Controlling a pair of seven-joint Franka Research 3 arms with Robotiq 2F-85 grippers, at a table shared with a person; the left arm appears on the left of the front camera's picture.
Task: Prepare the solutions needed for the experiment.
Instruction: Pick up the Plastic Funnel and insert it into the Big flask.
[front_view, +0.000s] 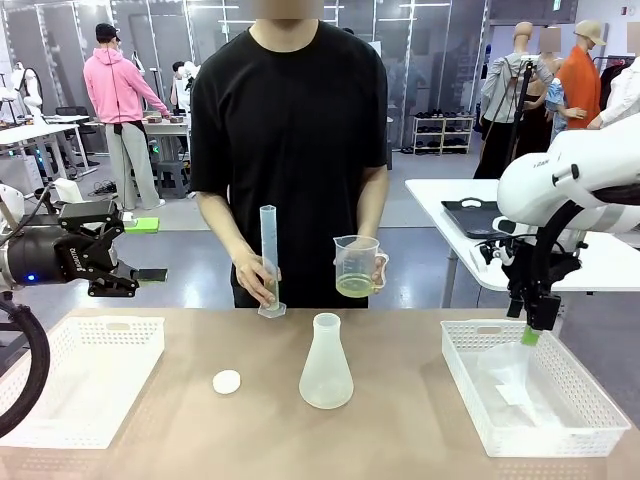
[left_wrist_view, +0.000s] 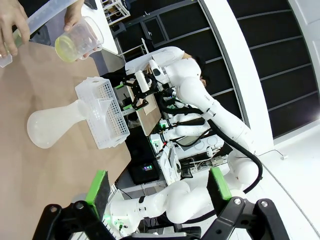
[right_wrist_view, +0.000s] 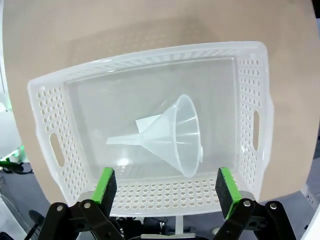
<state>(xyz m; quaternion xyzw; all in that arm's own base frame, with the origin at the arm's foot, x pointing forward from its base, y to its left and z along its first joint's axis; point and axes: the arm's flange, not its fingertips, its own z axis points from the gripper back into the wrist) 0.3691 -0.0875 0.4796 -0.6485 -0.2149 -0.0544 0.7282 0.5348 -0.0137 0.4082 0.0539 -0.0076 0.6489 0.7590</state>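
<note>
**Two-arm bench, liquid still in the person's hands.** The solutions form a shallow pale yellow-green layer at the bottom of a clear handled beaker. One hand of the person holds this beaker in the air above the table's far edge. The person's other hand grips a tall clear measuring cylinder low on its tube. The cylinder's foot is at the far edge, and a yellowish tint shows near its bottom.

A frosted white conical flask stands upright near the table's middle. A small white round cap lies beside it toward the left edge, not touching.

A white perforated basket sits along the left edge. A second basket sits along the right edge and holds a clear funnel lying on its side.

The left gripper hangs level above the left edge, its jaws spread wide with nothing between them. The right gripper points down over the right-hand basket, its jaws likewise wide apart and empty, just above the funnel.
</note>
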